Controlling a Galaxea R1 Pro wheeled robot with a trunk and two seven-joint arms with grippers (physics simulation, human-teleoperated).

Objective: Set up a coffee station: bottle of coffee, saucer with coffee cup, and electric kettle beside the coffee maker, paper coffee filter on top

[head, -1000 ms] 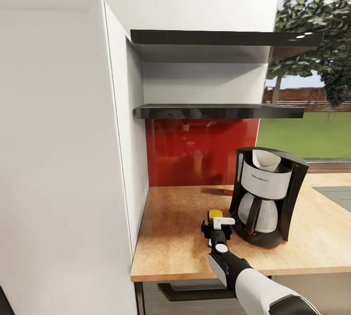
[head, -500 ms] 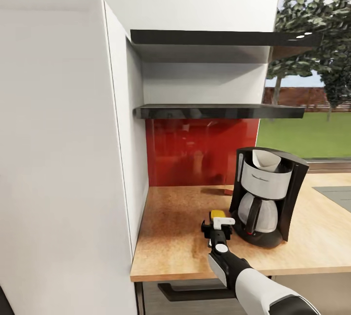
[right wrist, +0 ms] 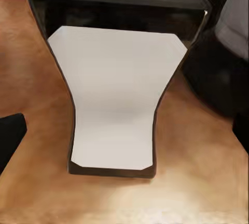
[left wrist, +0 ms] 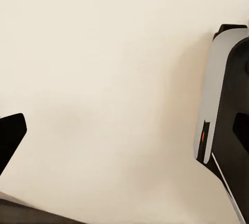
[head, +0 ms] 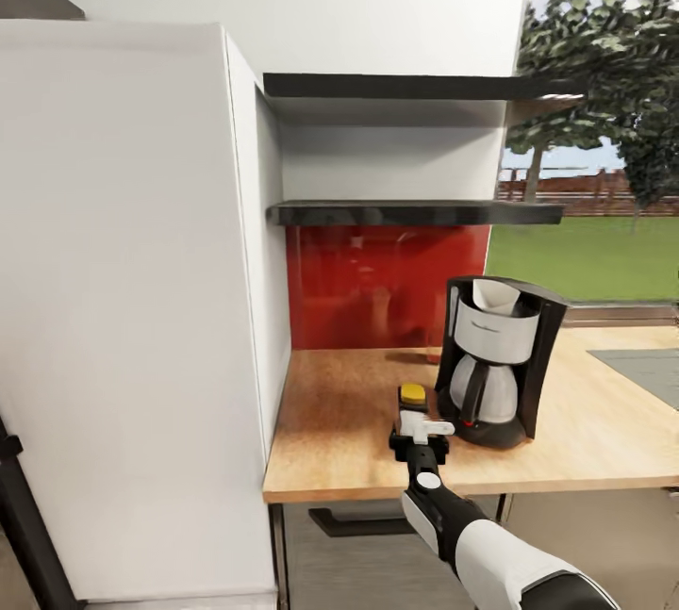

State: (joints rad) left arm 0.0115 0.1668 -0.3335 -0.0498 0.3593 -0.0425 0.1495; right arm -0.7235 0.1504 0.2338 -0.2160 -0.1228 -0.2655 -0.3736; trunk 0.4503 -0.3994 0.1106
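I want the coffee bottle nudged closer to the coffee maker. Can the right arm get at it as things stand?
Probably yes: the right gripper is right at the coffee bottle on the counter, beside the coffee maker, with nothing between them.

- You've got a black-and-silver coffee maker (head: 498,363) with a white paper filter (head: 492,296) in its top.
- Your bottle of coffee (head: 413,407) shows a yellow cap; its label (right wrist: 116,102) is white on a dark body.
- Speckled tan wood countertop (head: 349,421), glossy red backsplash (head: 382,285).
- Dark grey shelves (head: 415,211), white cabinet (head: 123,308).
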